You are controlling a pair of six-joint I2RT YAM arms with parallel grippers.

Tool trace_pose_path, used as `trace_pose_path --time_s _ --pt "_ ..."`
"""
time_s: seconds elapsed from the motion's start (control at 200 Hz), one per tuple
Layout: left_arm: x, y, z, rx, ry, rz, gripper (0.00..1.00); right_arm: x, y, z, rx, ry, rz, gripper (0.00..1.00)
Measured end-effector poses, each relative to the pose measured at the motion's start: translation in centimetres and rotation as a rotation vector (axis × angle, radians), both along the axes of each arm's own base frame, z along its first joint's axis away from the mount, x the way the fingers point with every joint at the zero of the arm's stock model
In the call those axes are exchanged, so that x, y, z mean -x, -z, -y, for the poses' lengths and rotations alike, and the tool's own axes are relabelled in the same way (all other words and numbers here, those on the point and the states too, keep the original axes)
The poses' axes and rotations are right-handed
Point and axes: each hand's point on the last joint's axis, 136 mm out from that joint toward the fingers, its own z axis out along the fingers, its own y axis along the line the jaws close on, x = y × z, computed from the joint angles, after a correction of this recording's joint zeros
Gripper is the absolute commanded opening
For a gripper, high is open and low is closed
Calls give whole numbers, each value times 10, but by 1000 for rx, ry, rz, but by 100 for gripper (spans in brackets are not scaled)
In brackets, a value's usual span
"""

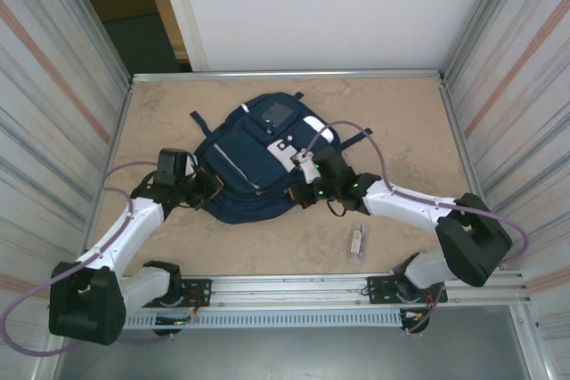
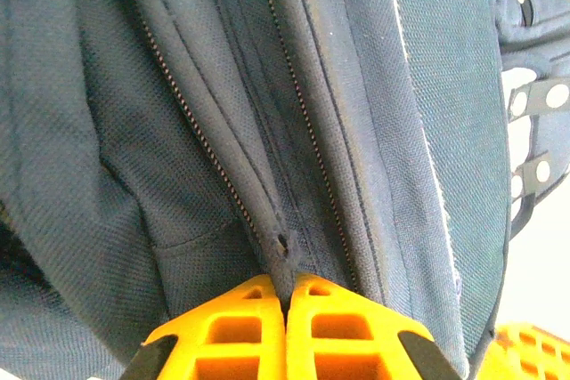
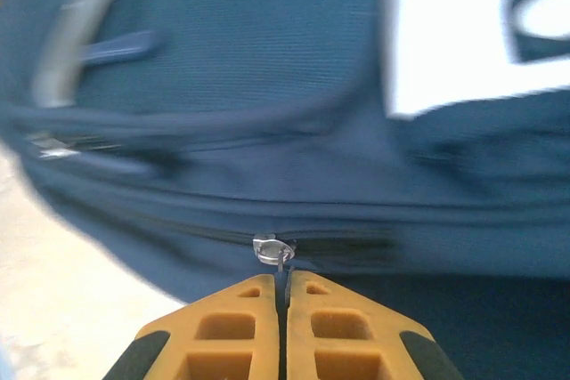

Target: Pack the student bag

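The student bag [image 1: 249, 162], navy blue with white patches and a grey front panel, lies flat in the middle of the table. My left gripper [image 1: 211, 187] is at the bag's lower left edge. In the left wrist view its orange fingers [image 2: 236, 331] are shut on a dark piped fold of the student bag [image 2: 283, 251] beside a zipper line. My right gripper [image 1: 301, 191] is at the bag's lower right edge. In the right wrist view the right gripper [image 3: 285, 284] is shut on the thin pull of a silver zipper slider [image 3: 272, 248] on the bag's side seam.
A small pale oblong object [image 1: 356, 242] lies on the table to the right of the bag, near the front. Corrugated metal walls [image 1: 53, 86] close in both sides. A metal rail [image 1: 294, 289] runs along the near edge by the arm bases.
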Motion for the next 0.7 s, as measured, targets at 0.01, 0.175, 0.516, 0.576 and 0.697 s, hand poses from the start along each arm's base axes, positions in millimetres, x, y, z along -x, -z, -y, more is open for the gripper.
trace_pose_path --time_s 0.01,0.175,0.516,0.576,0.697 --pt "0 0 0 1 3 0 0 -2 2 4 2 10 -1 0" --pt "3 -3 10 37 60 6 0 -23 12 26 1 72 -15 0" --pt "14 -16 14 53 109 22 40 -34 7 40 54 122 51 25" --pt "17 -26 18 48 140 32 43 -36 -3 50 86 146 100 31" --pt "15 -63 28 2 229 85 48 -36 -37 65 114 173 218 99"
